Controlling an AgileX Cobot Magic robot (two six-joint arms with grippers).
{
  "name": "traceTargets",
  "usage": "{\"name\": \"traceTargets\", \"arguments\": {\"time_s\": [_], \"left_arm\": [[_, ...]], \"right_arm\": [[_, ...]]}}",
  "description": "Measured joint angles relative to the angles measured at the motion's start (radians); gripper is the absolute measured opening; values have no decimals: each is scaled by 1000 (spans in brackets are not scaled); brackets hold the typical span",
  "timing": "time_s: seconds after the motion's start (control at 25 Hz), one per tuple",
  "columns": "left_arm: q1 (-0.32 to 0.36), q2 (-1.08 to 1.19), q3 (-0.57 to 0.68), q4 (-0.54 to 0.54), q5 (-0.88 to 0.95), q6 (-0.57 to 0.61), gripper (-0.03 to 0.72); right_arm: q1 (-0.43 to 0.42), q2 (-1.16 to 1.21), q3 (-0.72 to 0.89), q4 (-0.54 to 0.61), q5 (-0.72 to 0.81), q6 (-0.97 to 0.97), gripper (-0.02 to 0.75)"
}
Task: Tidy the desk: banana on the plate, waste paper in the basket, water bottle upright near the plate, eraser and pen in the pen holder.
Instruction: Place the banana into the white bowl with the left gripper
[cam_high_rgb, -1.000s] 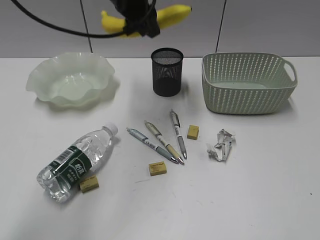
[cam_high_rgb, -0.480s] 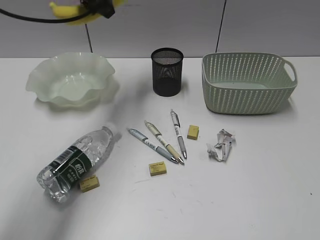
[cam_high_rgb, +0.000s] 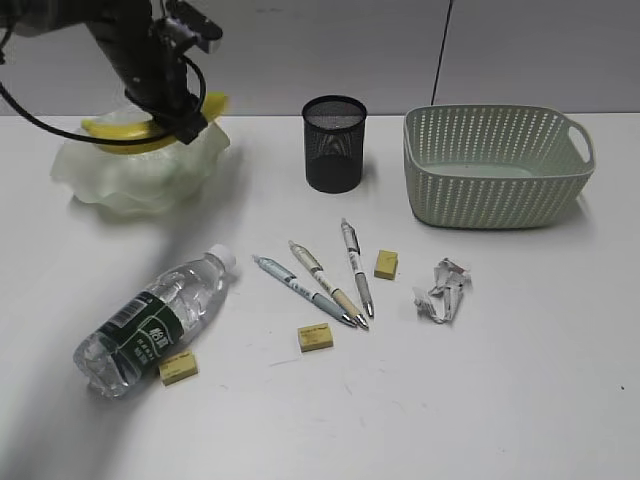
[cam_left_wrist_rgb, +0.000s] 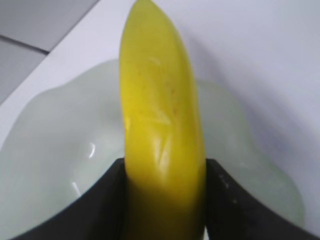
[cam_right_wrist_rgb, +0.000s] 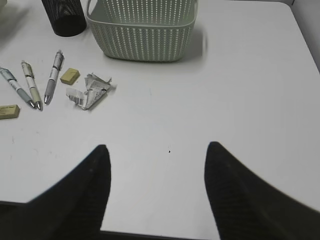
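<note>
While the left arm reached down from the upper left over the rear left part of the broad white desk (cam_high_rgb: 520, 400), its left gripper (cam_left_wrist_rgb: 165, 200) had both black fingers (cam_left_wrist_rgb: 100, 205) clamped on the sides of the smooth yellow banana (cam_left_wrist_rgb: 162, 130). That banana hung just above the translucent pale-green plate with the wavy rim (cam_high_rgb: 120, 180), lying roughly level, one end pointing toward the desk's left edge; whether it touched the plate could not be told. Its skin looked clean yellow with faint scuffs.

Nearer the front left corner lay the small clear water bottle with a dark green label (cam_high_rgb: 155, 325) on its side, cap toward the desk's middle, a yellowish eraser (cam_high_rgb: 179, 367) touching its lower side. Toward the middle lay three pens (cam_high_rgb: 318, 283) fanned side by side, a second eraser (cam_high_rgb: 315, 337) just in front of them and a third (cam_high_rgb: 386, 264) just right of them. Behind them stood the black wire-mesh pen holder (cam_high_rgb: 334, 143), upright. Right of the third eraser sat the crumpled white-grey waste paper (cam_high_rgb: 443, 290). At the rear right stood the pale sage-green perforated basket (cam_high_rgb: 495, 170).

Over the bare front right part of the desk hovered the right gripper (cam_right_wrist_rgb: 157, 190), its dark fingers spread wide with nothing between them.
</note>
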Motion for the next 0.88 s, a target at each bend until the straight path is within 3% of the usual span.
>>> {"name": "traceTargets", "arguments": {"time_s": [0.32, 0.56, 0.88], "left_arm": [[1, 47, 0, 63, 11, -126, 333], [1, 45, 0, 82, 103, -137, 515], [1, -113, 1, 63, 135, -166, 542]], "right_arm": [[0, 0, 0, 0, 1, 0, 475], [0, 0, 0, 0, 1, 0, 474], [0, 0, 0, 0, 1, 0, 474]]}}
